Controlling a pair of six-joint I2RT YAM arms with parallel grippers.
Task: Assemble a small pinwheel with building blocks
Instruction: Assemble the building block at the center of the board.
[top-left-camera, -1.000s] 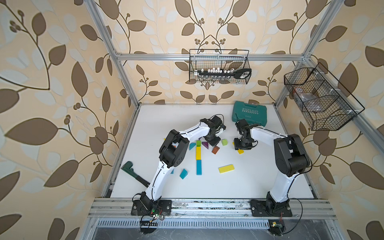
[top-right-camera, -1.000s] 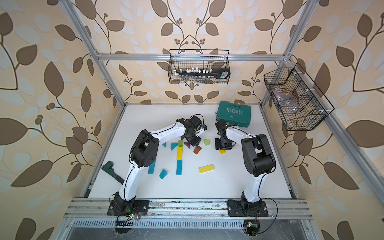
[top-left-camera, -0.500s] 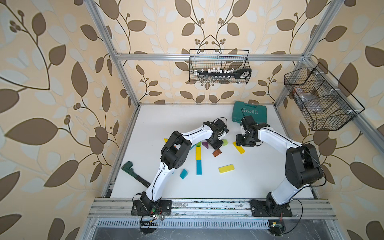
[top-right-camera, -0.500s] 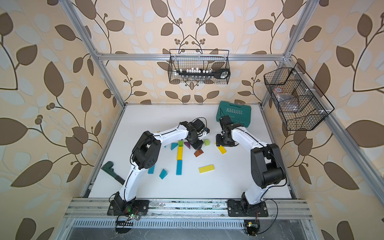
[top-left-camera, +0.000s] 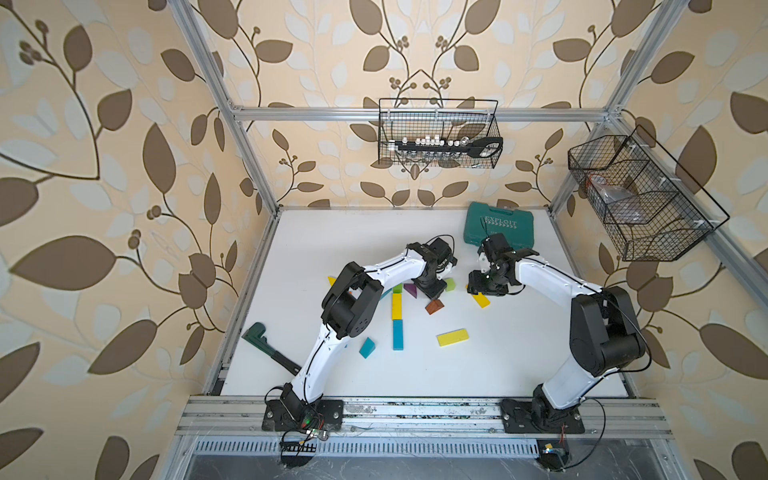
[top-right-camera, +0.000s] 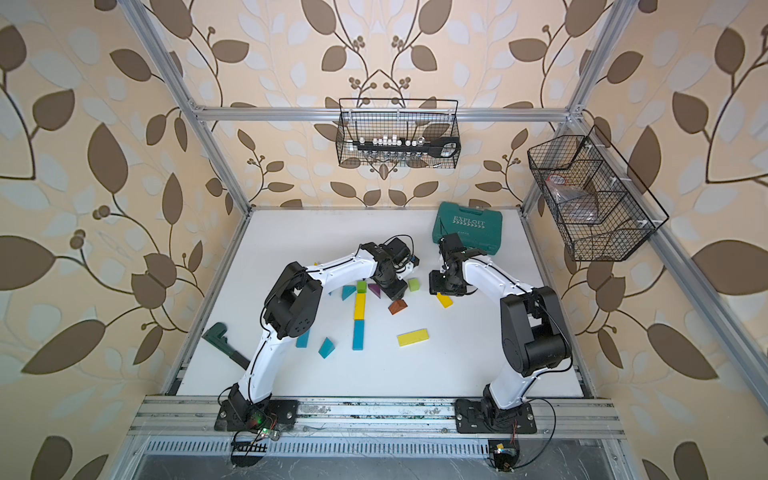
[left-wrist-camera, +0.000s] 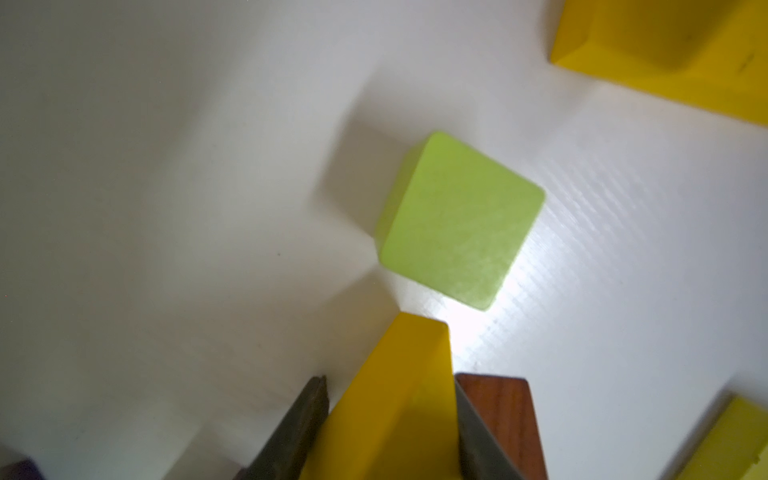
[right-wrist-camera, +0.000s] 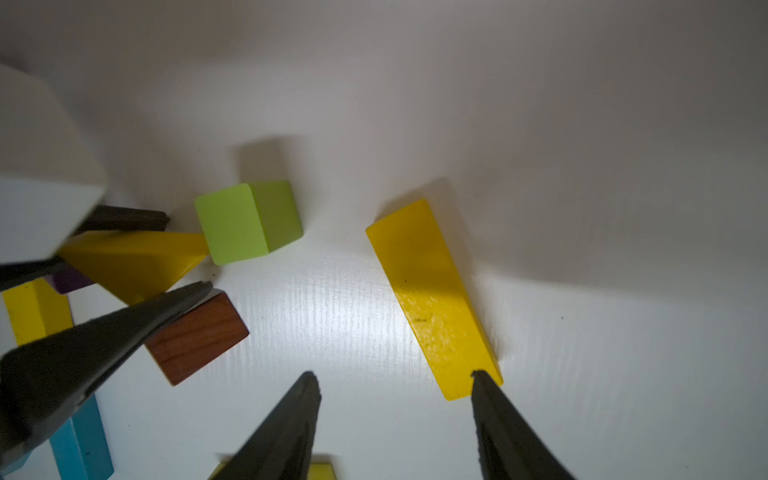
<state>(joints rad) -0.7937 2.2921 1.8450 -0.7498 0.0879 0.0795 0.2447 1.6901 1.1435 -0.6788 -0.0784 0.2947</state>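
1. The left gripper (left-wrist-camera: 388, 377): its fingers flank a yellow matte wedge (left-wrist-camera: 399, 419) and lie close against it. Whether they clamp it cannot be told. The wedge's tip nearly meets a light-green cube (left-wrist-camera: 457, 224).
2. The right gripper (right-wrist-camera: 394, 374): its fingers are spread apart and hold nothing. One fingertip (right-wrist-camera: 486, 399) overlaps the end of a flat yellow bar (right-wrist-camera: 432, 299) on the white table (right-wrist-camera: 582, 332).
3. Both top views hide the wedge beneath the left gripper. The wrist views reveal it, beside a brown wedge (right-wrist-camera: 199, 336).

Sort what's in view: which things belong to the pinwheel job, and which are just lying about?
Job: yellow wedge, green cubes, brown wedge, purple wedge, yellow bars, teal bars, teal wedges.
Lying about: EXPLOIT case, dark green tool, two wire baskets.
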